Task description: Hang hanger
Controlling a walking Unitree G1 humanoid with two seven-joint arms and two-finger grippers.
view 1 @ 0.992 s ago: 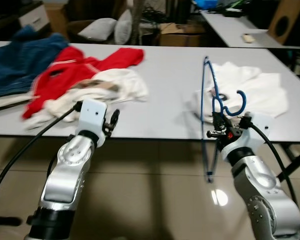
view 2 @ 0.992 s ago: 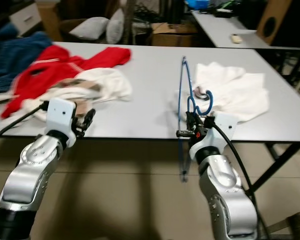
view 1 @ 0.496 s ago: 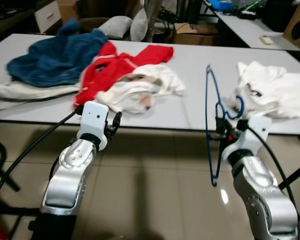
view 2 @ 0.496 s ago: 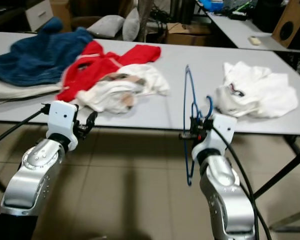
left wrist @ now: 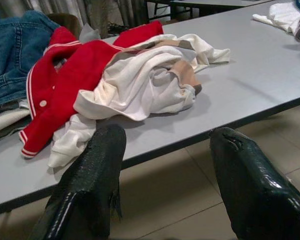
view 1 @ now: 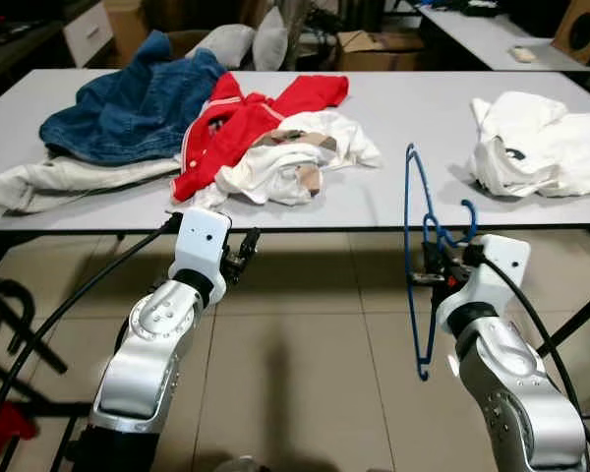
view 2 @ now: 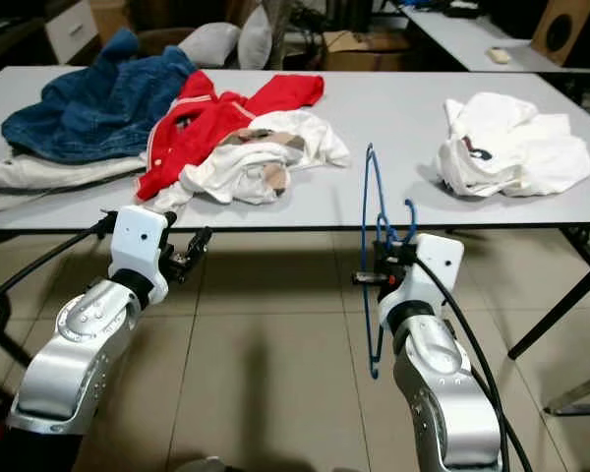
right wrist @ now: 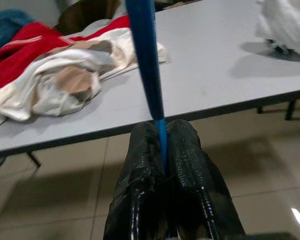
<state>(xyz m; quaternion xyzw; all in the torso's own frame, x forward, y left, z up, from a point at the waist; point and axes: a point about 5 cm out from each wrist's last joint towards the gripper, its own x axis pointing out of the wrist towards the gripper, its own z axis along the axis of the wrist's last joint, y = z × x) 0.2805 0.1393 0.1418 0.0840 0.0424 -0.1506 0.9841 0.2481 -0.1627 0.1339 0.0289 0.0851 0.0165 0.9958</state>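
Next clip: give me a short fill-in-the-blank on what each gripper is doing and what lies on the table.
1. The right gripper is shut on a ____ hanger.
2. The left gripper is ____ and holds nothing.
3. On the table, the denim jacket lies beside a ____ jacket.

Missing words: blue; open; red

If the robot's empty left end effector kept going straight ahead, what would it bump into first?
Probably the edge of the grey table, then the crumpled cream-white shirt lying on it. The left end effector is open; depth is hard to judge.
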